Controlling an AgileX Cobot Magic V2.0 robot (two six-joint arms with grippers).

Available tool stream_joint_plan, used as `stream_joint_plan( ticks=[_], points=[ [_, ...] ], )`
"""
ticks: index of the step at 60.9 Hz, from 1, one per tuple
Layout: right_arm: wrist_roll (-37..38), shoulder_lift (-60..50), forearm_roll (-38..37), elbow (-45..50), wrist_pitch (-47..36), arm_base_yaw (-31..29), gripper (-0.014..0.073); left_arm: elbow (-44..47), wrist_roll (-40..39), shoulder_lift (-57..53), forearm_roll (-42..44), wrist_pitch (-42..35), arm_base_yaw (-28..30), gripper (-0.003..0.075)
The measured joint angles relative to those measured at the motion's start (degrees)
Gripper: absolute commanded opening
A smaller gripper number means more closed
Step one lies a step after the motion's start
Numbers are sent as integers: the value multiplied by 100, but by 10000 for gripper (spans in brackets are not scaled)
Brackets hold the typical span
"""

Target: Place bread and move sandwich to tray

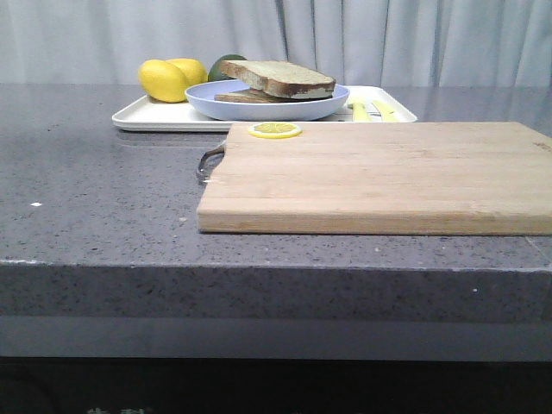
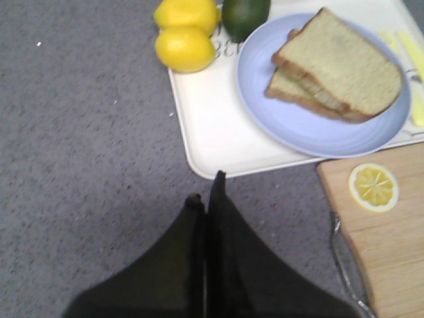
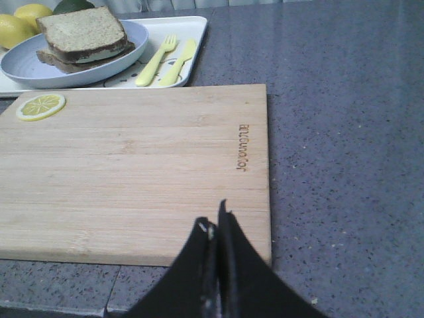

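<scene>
The sandwich [image 1: 285,80] is a stack of brown-crusted slices on a round pale-blue plate [image 1: 259,105], and the plate stands on the white tray [image 1: 147,116] at the back. The top slice is the plain bread [image 2: 338,66] with its pale greenish-tan face up. No egg shows. My left gripper [image 2: 207,189] is shut and empty over the grey counter, just short of the tray's corner [image 2: 212,132]. My right gripper [image 3: 213,215] is shut and empty over the near edge of the wooden board. The sandwich [image 3: 83,33] lies far from it. Neither gripper shows in the front view.
A large wooden board [image 1: 379,172] with a metal handle [image 1: 210,159] lies in front of the tray, with a lemon slice [image 1: 275,129] on its far left corner. Two lemons [image 1: 168,78] and a green fruit [image 1: 226,60] sit on the tray. A yellow fork and knife [image 3: 159,59] lie there too.
</scene>
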Motion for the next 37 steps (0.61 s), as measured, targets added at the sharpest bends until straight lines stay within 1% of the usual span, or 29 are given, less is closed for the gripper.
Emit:
stream_joint_plan(
  ticks=[9, 21, 37],
  points=[
    [0, 0, 0, 0, 0, 0, -59, 617, 0, -239, 115, -45, 0, -20],
    [0, 0, 0, 0, 0, 0, -59, 1326, 0, -754, 147, -427, 35, -20],
    [0, 0, 0, 0, 0, 0, -59, 2523, -102, -1686, 163, -1056, 476, -20]
  ],
)
